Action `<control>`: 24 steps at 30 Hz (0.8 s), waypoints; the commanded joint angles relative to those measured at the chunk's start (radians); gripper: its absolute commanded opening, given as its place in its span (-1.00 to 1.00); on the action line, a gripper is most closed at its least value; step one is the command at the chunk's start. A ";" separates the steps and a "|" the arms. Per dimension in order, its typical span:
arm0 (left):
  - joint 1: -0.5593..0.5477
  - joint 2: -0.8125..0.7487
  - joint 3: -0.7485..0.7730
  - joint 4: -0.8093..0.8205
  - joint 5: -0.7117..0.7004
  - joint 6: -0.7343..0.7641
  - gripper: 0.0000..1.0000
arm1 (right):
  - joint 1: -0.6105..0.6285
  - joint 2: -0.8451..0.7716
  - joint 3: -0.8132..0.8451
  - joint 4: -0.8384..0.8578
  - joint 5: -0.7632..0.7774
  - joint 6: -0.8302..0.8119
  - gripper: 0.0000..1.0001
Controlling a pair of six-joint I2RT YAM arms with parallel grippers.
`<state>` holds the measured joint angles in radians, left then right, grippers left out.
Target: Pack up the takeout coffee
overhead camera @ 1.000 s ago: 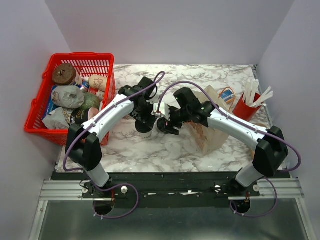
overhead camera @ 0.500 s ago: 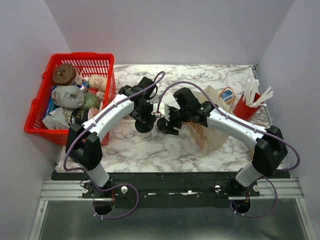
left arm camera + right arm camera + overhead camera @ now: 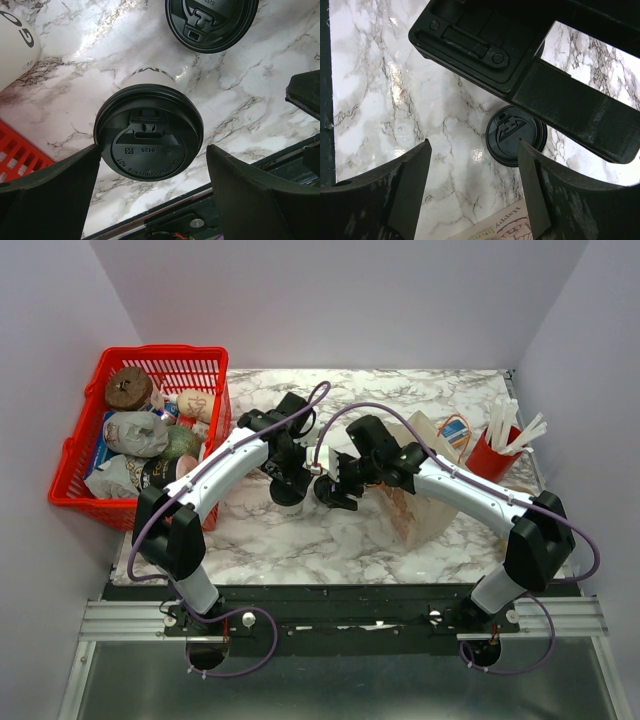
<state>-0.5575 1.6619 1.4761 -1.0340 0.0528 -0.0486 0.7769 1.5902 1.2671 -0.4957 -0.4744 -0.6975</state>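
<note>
Where the coffee is: the coffee cup [image 3: 148, 131] stands upright on the marble table [image 3: 250, 100] with its lid on. It's right under the left gripper [image 3: 152, 150] and well apart from the paper bag [image 3: 432, 502] over on the right.
Left gripper: wide open, one finger on each side of the lid. One finger looks like it brushes the rim and the other sits just clear. Not a squeeze yet, I'd say.
Right gripper: the right gripper [image 3: 473, 145] is open too, with nothing in it, hanging over a black lid just beside the left one.
Risk, popped lid: if the fingers close at lid height they pinch plastic instead of paper. The lid could pop off, or the cup could slip out on the lift.
Risk, tipping: with contact on one side only, closing could shove the cup sideways before the second finger lands.
Risk, crowding: both wrists are packed close over the cup, so a bump seems likely if either one swings.
Risk, wrong target: a loose lid [image 3: 211, 22] lies flat just beyond the cup, easy to nudge or grab by mistake.
Risk, bag: can't tell how wide its mouth stands open. If it's narrow, it could snag the cup.
</note>
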 commanded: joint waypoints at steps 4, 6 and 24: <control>0.001 0.015 -0.004 0.011 -0.013 -0.002 0.95 | -0.004 0.014 0.023 0.005 0.000 0.010 0.57; -0.001 0.019 0.004 0.011 -0.014 0.001 0.95 | -0.002 0.011 0.020 0.005 0.000 0.010 0.57; 0.002 -0.001 0.029 0.017 -0.036 0.001 0.97 | -0.004 0.016 0.012 0.008 -0.003 0.012 0.57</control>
<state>-0.5575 1.6707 1.4796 -1.0180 0.0326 -0.0483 0.7769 1.5925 1.2671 -0.4953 -0.4744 -0.6971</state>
